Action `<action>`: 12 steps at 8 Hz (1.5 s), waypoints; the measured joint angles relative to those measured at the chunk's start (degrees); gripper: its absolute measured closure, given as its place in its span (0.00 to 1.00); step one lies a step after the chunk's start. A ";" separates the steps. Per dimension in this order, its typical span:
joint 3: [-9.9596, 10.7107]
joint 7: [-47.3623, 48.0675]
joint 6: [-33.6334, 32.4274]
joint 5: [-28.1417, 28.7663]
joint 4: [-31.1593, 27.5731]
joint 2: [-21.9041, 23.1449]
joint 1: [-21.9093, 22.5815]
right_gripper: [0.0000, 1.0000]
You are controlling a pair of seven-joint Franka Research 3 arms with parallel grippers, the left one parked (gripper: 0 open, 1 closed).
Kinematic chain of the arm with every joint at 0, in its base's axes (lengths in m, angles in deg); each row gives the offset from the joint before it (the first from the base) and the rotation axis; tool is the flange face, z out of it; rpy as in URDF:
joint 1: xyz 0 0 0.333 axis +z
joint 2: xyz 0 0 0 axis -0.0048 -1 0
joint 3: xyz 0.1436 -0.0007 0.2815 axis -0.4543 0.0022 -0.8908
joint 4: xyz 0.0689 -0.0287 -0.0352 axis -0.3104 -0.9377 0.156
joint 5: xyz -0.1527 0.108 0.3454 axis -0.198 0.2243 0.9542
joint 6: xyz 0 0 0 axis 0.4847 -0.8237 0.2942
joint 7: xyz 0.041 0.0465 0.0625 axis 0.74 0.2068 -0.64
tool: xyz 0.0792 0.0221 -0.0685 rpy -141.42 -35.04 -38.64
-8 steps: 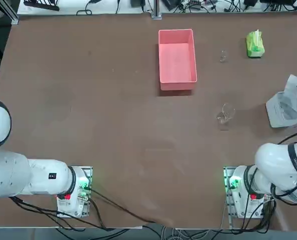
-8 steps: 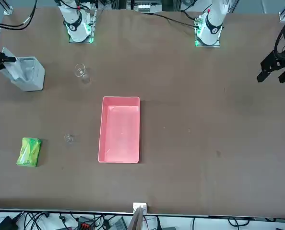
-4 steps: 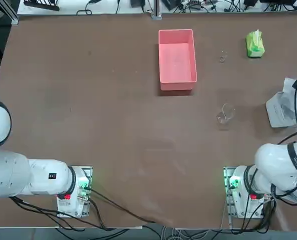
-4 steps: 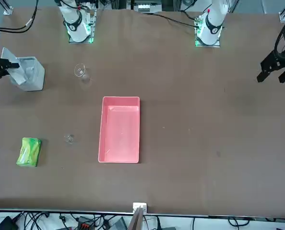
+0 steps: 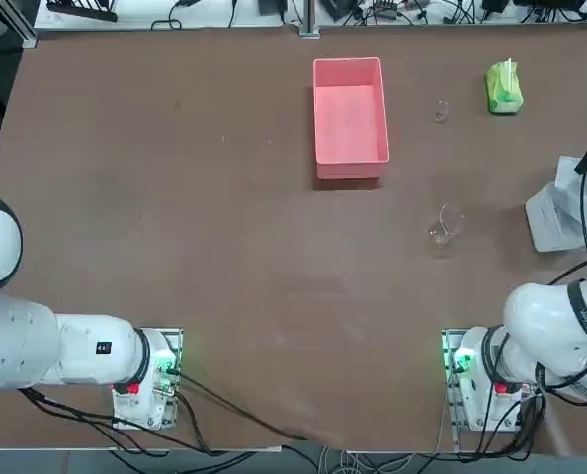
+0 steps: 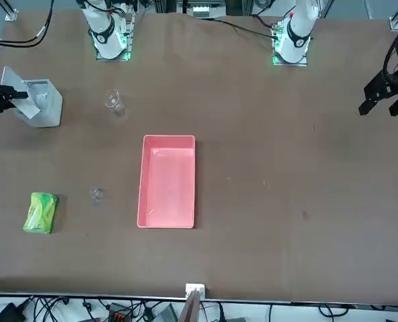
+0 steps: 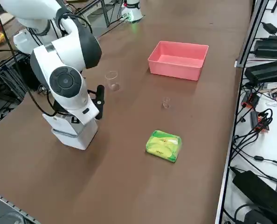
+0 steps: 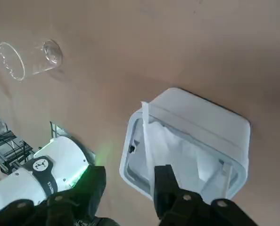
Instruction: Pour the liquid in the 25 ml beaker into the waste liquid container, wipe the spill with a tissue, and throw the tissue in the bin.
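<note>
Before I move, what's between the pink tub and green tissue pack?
The small clear beaker, as the top view shows. The right tool is open by the white bin.

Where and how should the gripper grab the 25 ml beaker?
Likely best by the side wall of the 25 ml beaker, fingers straddling it, coming down from above: it looks upright and round, with bare table around it. A tilted approach seems riskier if liquid is inside, which I can't tell. The right gripper is over by the white bin.

Right arm [image 7: 66, 70]: white rounded shell segments with dark grey joint bands and a round grey cap; black cables along the links. Right gripper [image 8: 133, 195]: black, screws visible.
</note>
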 joint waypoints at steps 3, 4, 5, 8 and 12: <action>-0.03 -0.10 4.27 -0.12 0.39 0.21 0.96 0.33; -0.04 -0.47 6.72 -0.23 0.78 0.48 1.76 0.32; -0.07 -1.20 9.04 -0.35 1.00 0.90 2.65 0.31; -0.15 -2.26 11.48 -0.28 2.73 2.35 4.96 0.20; -0.30 0.06 11.88 5.45 9.84 2.93 9.90 0.00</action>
